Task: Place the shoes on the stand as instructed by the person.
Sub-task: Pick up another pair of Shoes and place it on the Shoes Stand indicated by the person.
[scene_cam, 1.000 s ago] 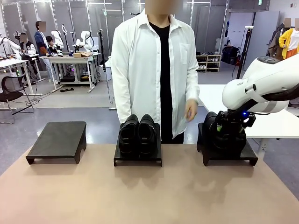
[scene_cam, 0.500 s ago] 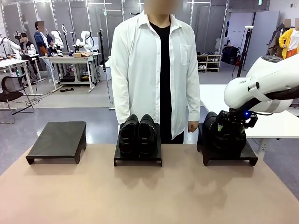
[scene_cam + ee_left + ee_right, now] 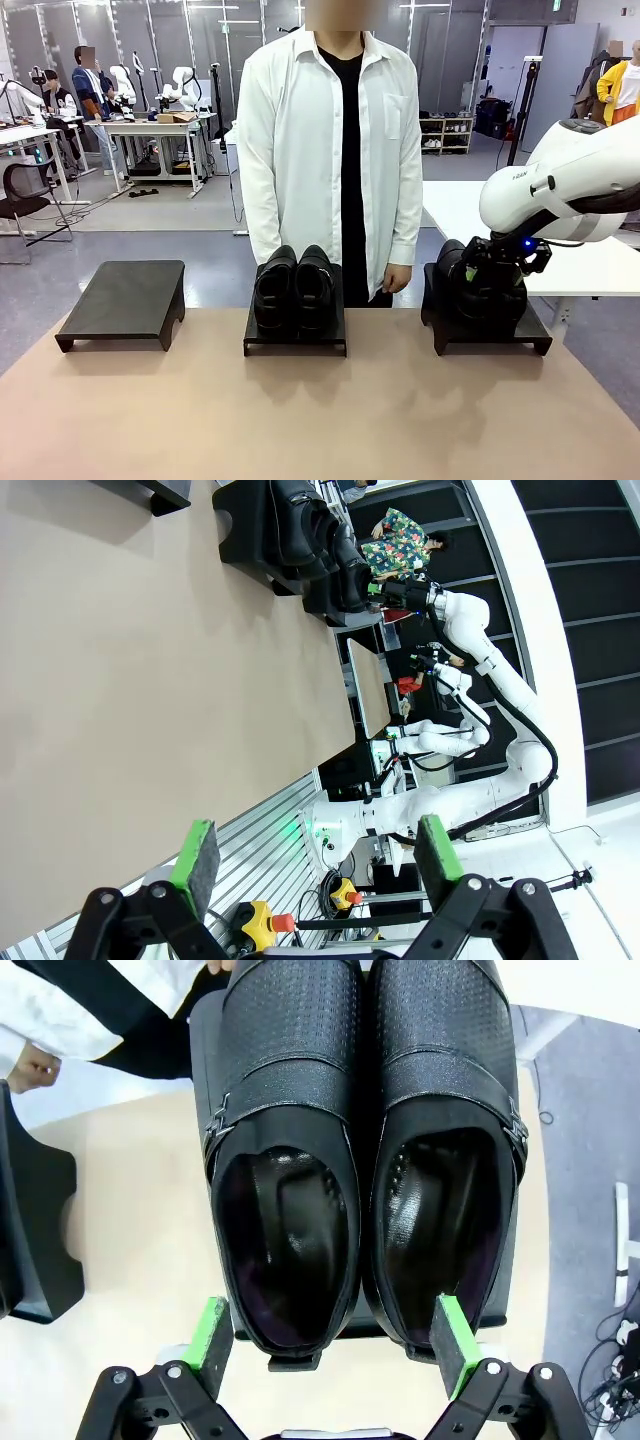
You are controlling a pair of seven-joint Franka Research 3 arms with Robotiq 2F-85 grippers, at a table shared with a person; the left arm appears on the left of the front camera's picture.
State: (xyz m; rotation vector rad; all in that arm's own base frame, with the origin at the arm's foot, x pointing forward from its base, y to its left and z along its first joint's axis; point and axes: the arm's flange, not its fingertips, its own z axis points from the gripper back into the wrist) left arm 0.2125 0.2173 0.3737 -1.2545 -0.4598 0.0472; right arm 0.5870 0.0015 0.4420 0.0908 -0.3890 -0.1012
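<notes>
Right gripper (image 3: 333, 1345) hovered spread wide, its pads near the heels of the shiny black low dress shoes (image 3: 365, 1150) on their black stand (image 3: 203, 1080).

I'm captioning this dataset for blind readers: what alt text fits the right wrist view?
The open right gripper hangs above the heels of a pair of black strap shoes side by side on a black stand, one green pad beside the left heel and the other over the right. The person's white sleeve and hand show at upper left.
</notes>
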